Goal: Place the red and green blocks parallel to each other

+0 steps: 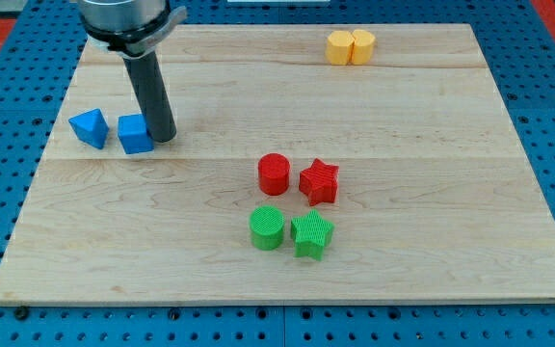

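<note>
Tip (163,136) touches blue cube (135,134), far from reds.

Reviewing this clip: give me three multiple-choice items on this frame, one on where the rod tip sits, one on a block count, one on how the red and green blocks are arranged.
1. Where is my tip?
A. Right beside the blue cube, on its view-right side
B. Between the two red blocks
C. Next to the yellow blocks

2. How many blocks lie on the board?
A. Six
B. Eight
C. Ten

3. How are the red and green blocks arranged?
A. Stacked in one pile
B. Scattered to the board's corners
C. A red row above a green row

Answers:
1. A: the rod ends against the blue cube, near the other blue block.
2. B: two blue, two yellow, two red, two green.
3. C: red cylinder and red star sit above green cylinder and green star.
</note>
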